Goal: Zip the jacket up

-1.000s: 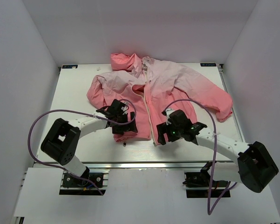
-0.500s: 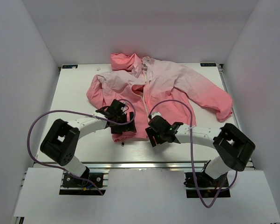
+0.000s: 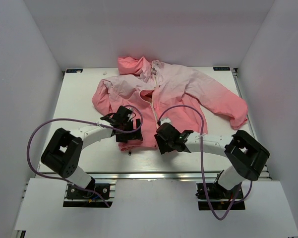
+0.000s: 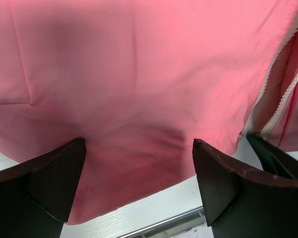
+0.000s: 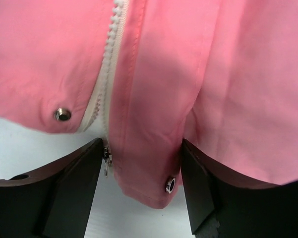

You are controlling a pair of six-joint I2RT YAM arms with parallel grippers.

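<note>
The pink jacket (image 3: 188, 91) lies spread on the white table (image 3: 77, 96), front up, its whitish zipper (image 3: 156, 106) unfastened down the middle. My left gripper (image 3: 130, 136) hovers open over the near hem of the left front panel (image 4: 139, 74); nothing is between its fingers. My right gripper (image 3: 160, 143) is at the bottom of the zipper. In the right wrist view its fingers straddle the hem corner (image 5: 149, 148) of the right panel, still open, with the metal zipper slider (image 5: 106, 159) beside the left finger (image 5: 74, 188) and a snap socket (image 5: 170, 185) near the right finger.
A metal snap stud (image 5: 62, 114) sits on the other panel beside the zipper teeth (image 5: 111, 59). The table's front rail (image 3: 149, 174) runs just below both grippers. White walls enclose the table on three sides. The hood (image 3: 131, 64) lies at the far edge.
The right arm has swung left from the right panel to the zipper's bottom end, and its jaws have narrowed round the hem corner. The left gripper has barely moved.
</note>
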